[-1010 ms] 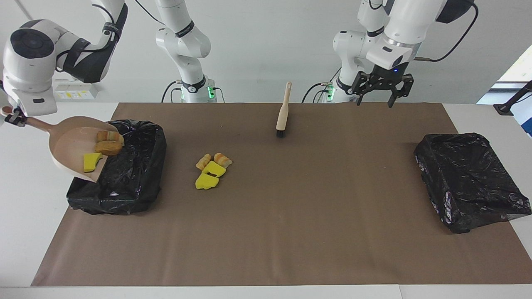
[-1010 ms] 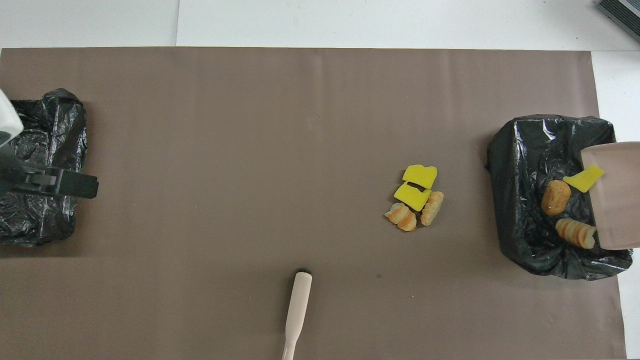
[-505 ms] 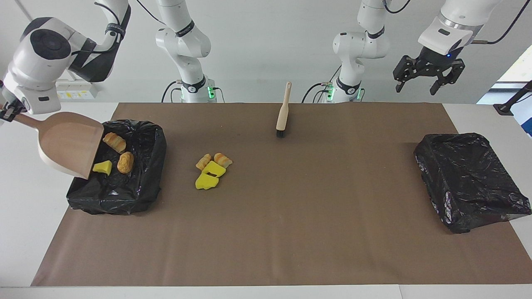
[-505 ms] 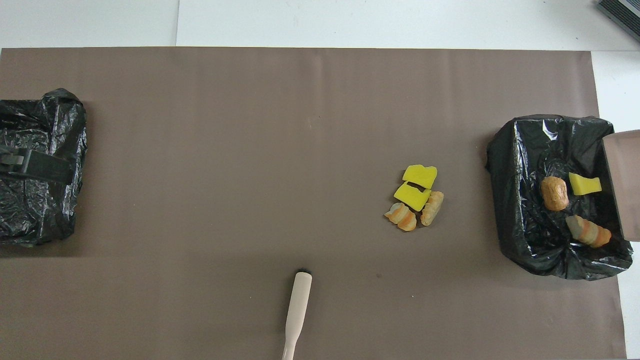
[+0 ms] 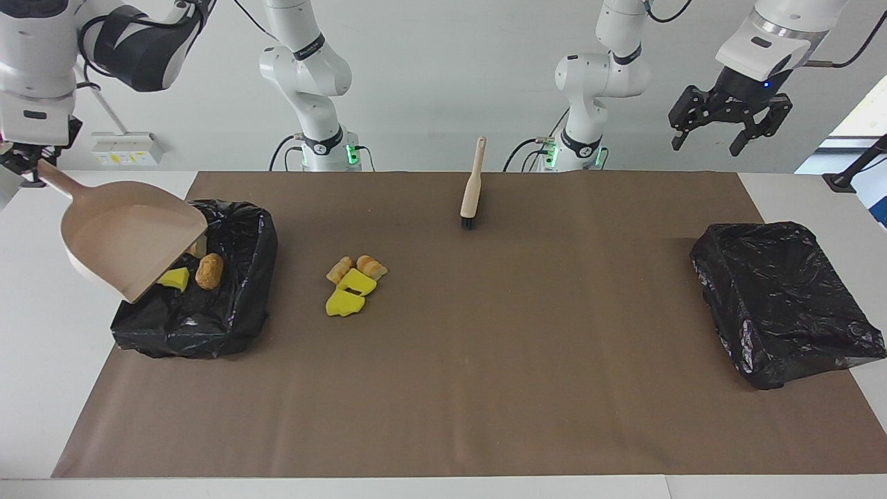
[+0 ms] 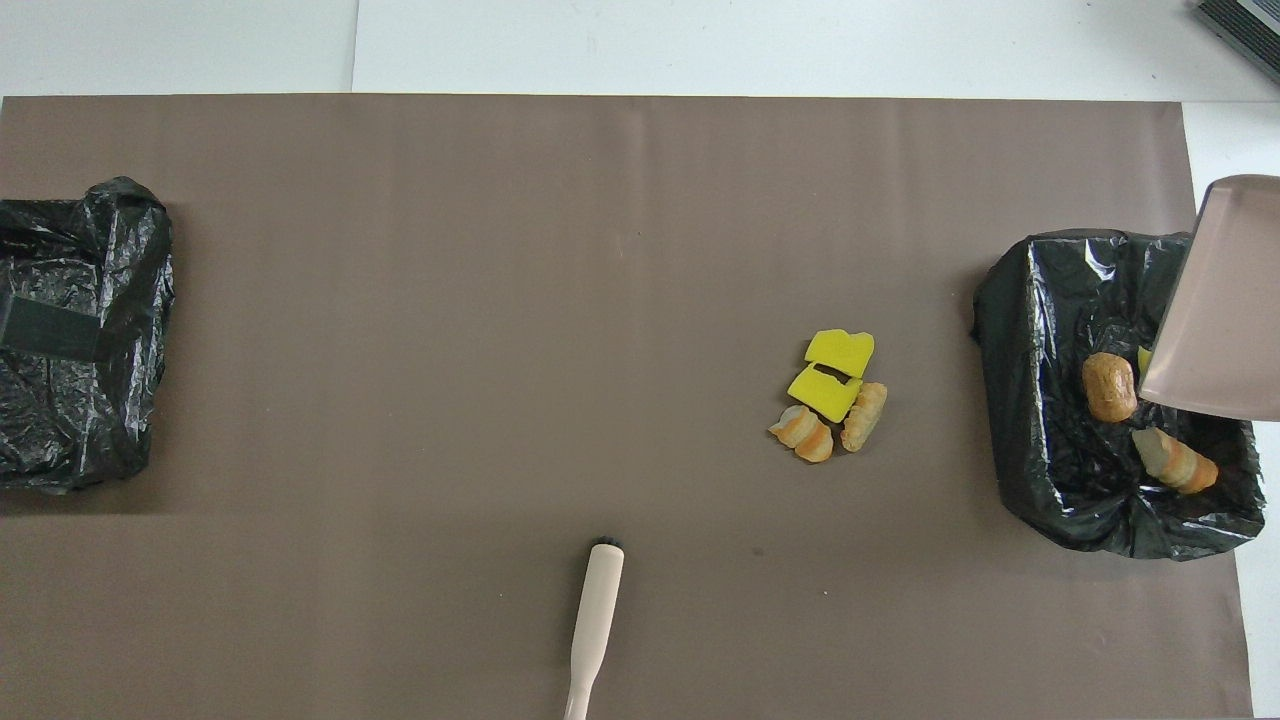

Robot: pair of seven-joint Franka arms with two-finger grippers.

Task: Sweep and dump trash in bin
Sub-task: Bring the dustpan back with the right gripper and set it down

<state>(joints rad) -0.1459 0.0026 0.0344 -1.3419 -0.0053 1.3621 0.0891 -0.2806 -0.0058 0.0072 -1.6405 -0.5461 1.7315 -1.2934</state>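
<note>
I see my right pincer (image 5: 26, 161) clamped on the handle of the tan plastic dustpan (image 5: 128, 235), tilted mouth-down over the black-bagged bin (image 5: 229, 305) at the right arm's end of the surface (image 5: 485, 360). Three trash pieces lie in that bin: a yellow sponge bit (image 5: 173, 278), a striped toy bread roll and a plain brown one. Four more pieces (image 5: 353, 284) lie clustered on the brown mat. My left pincer (image 5: 730, 123) hangs spread, holding nothing, high above the second black-bagged bin (image 5: 783, 298). The wooden-handled brush (image 5: 472, 184) lies nearer the robots.
</note>
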